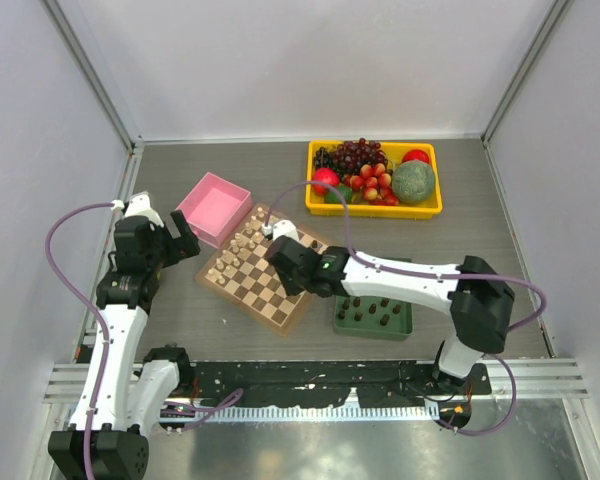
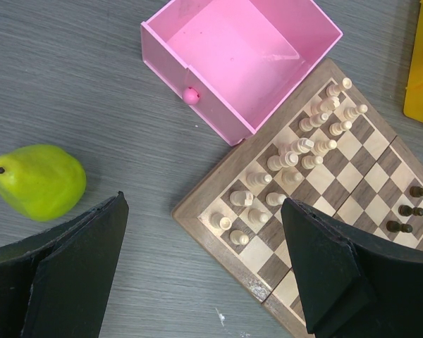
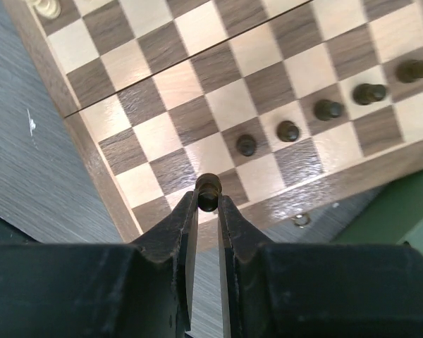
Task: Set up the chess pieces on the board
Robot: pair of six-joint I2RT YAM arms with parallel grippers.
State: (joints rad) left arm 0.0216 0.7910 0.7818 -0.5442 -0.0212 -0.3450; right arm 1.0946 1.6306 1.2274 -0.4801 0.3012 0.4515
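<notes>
Right end effector (image 3: 208,203), pinching round-headed dark pawn (image 3: 208,187)

Inspection finding: no legible text, label, brand, number or sign on the board (image 1: 270,290), pink box (image 1: 213,208) or yellow tray (image 1: 420,209).

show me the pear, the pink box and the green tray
pear (image 2: 39,182), left wrist view, its middle
pink box (image 2: 247,53), left wrist view, bare floor inside
green tray (image 1: 375,334), top view, near rim
</notes>
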